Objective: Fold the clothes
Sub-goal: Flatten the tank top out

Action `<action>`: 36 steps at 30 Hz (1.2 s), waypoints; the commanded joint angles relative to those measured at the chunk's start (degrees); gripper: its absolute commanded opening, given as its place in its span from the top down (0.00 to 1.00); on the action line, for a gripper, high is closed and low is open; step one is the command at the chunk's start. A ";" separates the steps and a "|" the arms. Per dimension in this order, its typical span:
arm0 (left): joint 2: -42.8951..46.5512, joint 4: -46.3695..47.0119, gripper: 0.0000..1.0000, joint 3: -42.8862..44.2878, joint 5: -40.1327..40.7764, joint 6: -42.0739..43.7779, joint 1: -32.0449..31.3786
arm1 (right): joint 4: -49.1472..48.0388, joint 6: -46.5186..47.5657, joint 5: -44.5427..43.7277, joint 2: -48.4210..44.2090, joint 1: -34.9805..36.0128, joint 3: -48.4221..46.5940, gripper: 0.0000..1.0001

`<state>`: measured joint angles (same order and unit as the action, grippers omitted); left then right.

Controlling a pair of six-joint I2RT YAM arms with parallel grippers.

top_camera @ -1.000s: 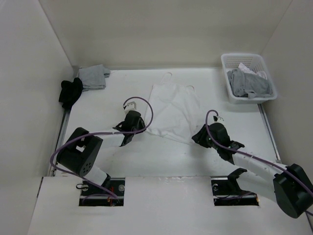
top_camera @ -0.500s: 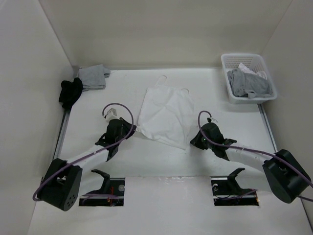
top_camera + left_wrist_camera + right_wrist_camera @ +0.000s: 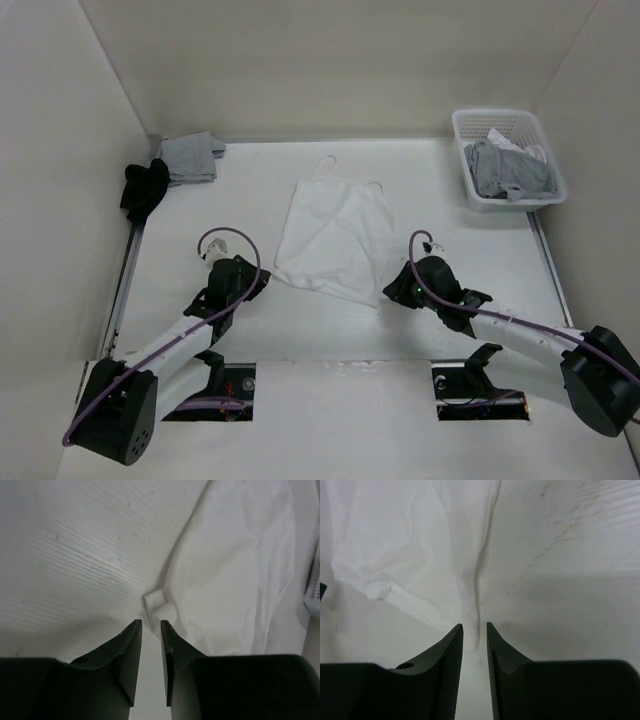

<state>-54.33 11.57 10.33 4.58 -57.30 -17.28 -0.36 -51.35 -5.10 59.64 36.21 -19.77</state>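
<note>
Clothes (image 3: 335,240) white, thin, spread flat, straps far side, hem creased

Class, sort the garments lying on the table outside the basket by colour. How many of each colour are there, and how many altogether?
white garment: 1
grey garment: 1
black garment: 1
Total: 3
</note>
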 commanded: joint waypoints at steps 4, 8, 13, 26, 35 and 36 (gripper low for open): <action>-1.39 -1.20 0.76 5.31 6.49 7.29 -9.82 | -0.52 -0.94 0.80 3.81 5.67 -2.38 0.69; -5.08 -0.24 0.68 6.81 7.72 7.73 -10.01 | -2.01 -1.29 0.88 5.93 6.99 -2.91 0.63; -7.98 -0.06 0.66 8.57 9.57 9.83 -9.13 | -4.56 -1.82 0.88 8.38 7.08 -3.17 0.61; -5.12 -3.73 0.87 14.19 6.49 11.77 -10.80 | 3.40 1.95 -7.36 -8.53 6.73 -8.43 0.97; 5.90 -13.95 0.77 18.58 9.22 12.47 -9.83 | 16.36 7.66 -8.86 -23.78 7.86 -25.39 0.97; 5.64 -13.77 0.77 19.28 9.05 12.47 -10.44 | 16.44 8.72 -9.92 -22.91 9.26 -27.93 0.97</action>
<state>-48.25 0.38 26.87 13.28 -45.80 -27.24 12.19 -46.52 -12.25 35.35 43.22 -42.06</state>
